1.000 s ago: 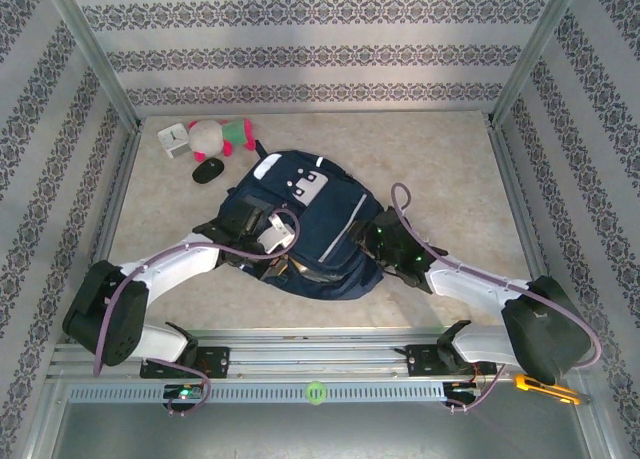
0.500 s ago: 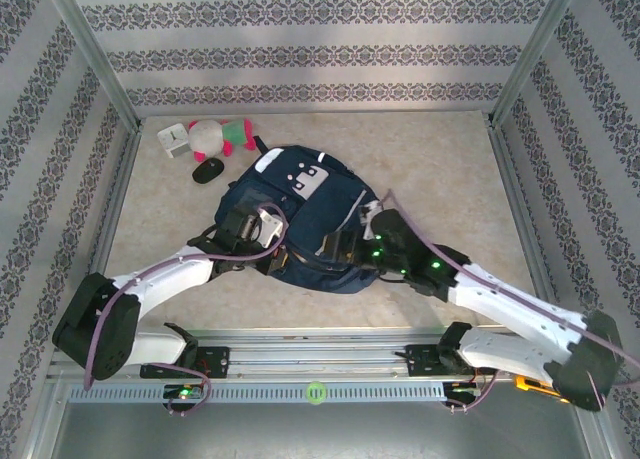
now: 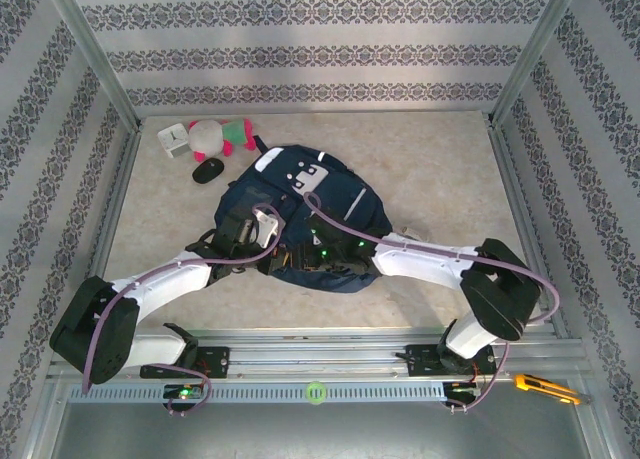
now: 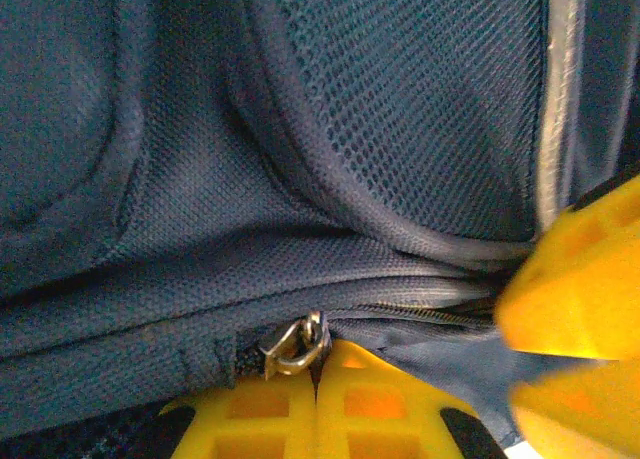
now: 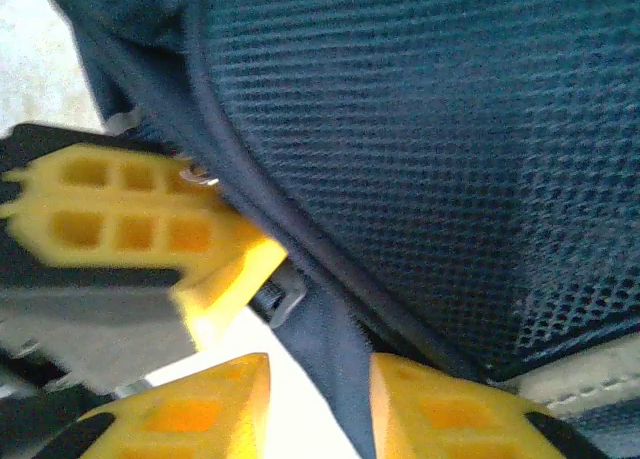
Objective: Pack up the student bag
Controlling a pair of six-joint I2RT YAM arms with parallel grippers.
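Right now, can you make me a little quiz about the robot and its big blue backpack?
1. True or false: the plush toy is already inside the student bag.
2. What do the left jaws pinch? A) the zip pull B) a book C) a bottle
3. Fill in: the left jaws are coloured ____.
Key: 1 false, it lies on the table near the far left corner; 2 A; 3 yellow.
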